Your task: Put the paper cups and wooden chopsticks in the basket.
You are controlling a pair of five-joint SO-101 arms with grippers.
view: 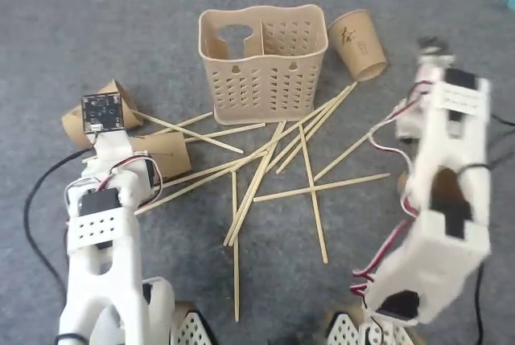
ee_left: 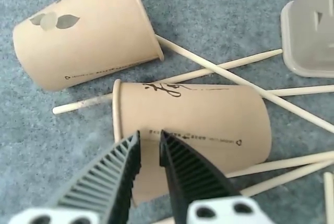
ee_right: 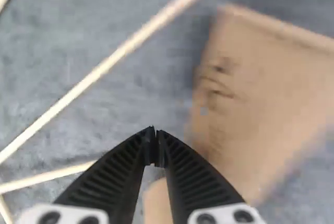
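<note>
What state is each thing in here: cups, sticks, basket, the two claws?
Basket: upright, nothing seen inside.
Cup beside basket: on its side.
Leaf-marked cup: on its side.
Cup next to it: on its side.
Chopsticks: scattered flat on the mat.
Left gripper: slightly open, over a cup's side.
Right gripper: shut, empty.

Partly hidden under the left arm (view: 105, 216), at the left: two paper cups (view: 170, 154). Rim of the nearer one overlapped by the left gripper's fingers (ee_left: 117, 172). Cropped at the left wrist view's edge: the basket (ee_left: 310, 31). Blurred and cut off in the right wrist view: another cup (ee_right: 261, 104).
</note>
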